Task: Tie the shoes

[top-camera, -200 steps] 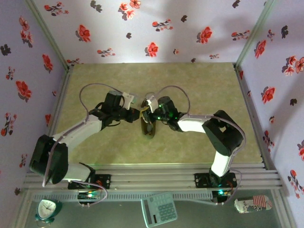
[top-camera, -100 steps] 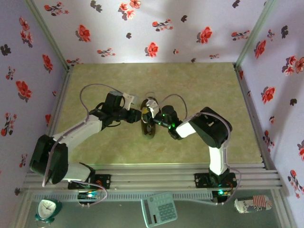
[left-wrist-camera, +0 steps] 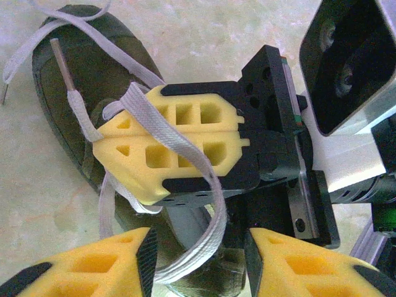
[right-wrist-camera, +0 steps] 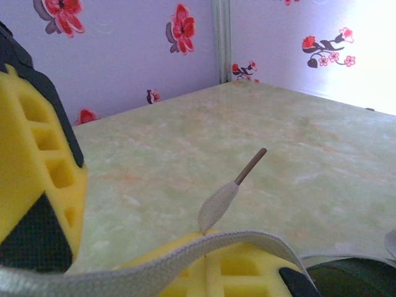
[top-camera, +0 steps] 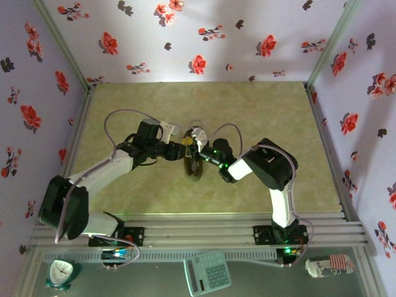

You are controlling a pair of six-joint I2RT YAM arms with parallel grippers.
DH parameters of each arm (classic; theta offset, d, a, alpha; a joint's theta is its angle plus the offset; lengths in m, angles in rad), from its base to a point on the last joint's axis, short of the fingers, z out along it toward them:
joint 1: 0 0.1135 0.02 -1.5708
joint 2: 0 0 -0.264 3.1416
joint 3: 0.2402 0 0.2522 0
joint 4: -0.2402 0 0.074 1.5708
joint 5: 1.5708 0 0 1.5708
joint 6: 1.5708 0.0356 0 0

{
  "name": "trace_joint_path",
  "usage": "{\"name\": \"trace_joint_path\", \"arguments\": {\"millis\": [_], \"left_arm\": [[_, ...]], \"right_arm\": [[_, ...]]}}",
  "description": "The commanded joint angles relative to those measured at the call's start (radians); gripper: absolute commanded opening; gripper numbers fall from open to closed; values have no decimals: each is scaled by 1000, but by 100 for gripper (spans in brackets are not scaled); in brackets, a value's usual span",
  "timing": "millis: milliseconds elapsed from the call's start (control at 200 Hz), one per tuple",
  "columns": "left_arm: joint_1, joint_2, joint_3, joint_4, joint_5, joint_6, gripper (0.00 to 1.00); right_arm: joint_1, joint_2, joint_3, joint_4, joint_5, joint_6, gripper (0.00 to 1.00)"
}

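Olive shoe (left-wrist-camera: 93, 68), white laces (left-wrist-camera: 154, 120)!
Yellow pads (left-wrist-camera: 120, 176) up close, lilac walls (top-camera: 247, 55) dotted with red flowers, mottled pale-green table (top-camera: 260, 117).

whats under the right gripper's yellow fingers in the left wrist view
The olive sneaker lies under the right gripper, with its toe and one side showing. A white lace drapes over the gripper's top. The shoe's opening and eyelets are partly covered.

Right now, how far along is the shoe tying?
Done: nothing tied; white lace lies loose over the olive sneaker. In hand: right gripper shut on the lace near its tip, a strand draped over it; left gripper open, that strand between its jaws. Left: knot and bow.
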Motion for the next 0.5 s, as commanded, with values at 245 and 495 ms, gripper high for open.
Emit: {"name": "trace_joint_path", "arguments": {"millis": [245, 495], "left_arm": [[-8, -46, -15, -19, 13, 3, 62], [0, -120, -34, -3, -2, -6, 86]], "right_arm": [[16, -2, 28, 99, -19, 14, 0], [16, -25, 18, 99, -18, 4, 0]]}}
